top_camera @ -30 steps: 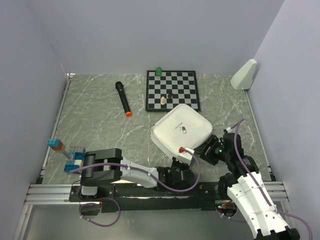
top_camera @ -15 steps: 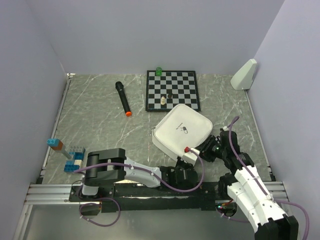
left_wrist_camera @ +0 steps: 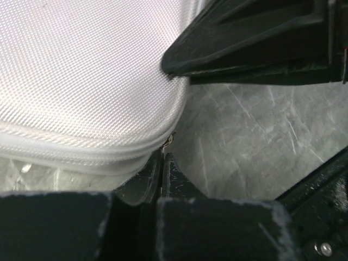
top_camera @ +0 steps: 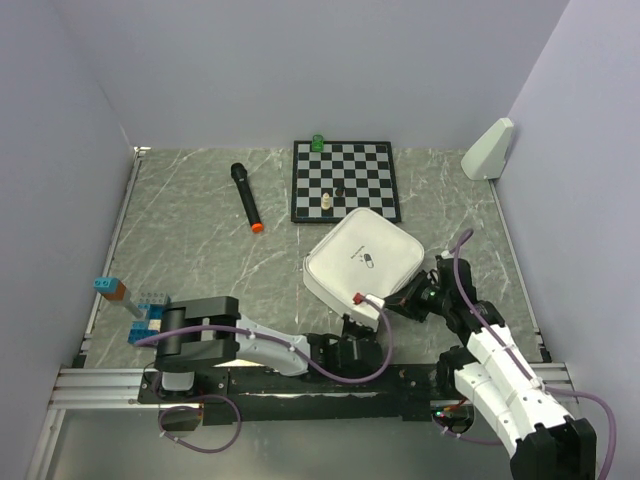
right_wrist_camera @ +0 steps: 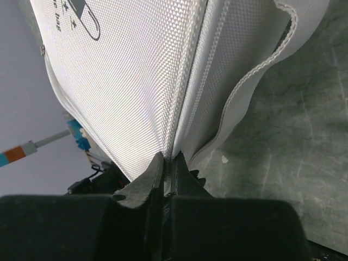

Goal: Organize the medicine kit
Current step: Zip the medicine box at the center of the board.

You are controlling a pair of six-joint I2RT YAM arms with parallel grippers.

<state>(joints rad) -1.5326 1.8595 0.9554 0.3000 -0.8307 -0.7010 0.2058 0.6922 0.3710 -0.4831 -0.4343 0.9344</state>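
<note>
Since a second ago the right hand has closed on the kit's near right edge, while the left hand (top_camera: 352, 345) has stayed shut and nearly still at the front edge. White medicine kit (top_camera: 362, 262) lies flat on the tabletop (top_camera: 200, 250), just in front of the chessboard (top_camera: 345, 180), its pill-marked lid up. Right hand is pinched closed on the kit's seam, judged to steady the case. Left hand is pressed shut right below the zipper pull (left_wrist_camera: 169, 140) at the near corner; whether it actually grips the pull cannot be told. Zip appears closed along the visible edge
</note>
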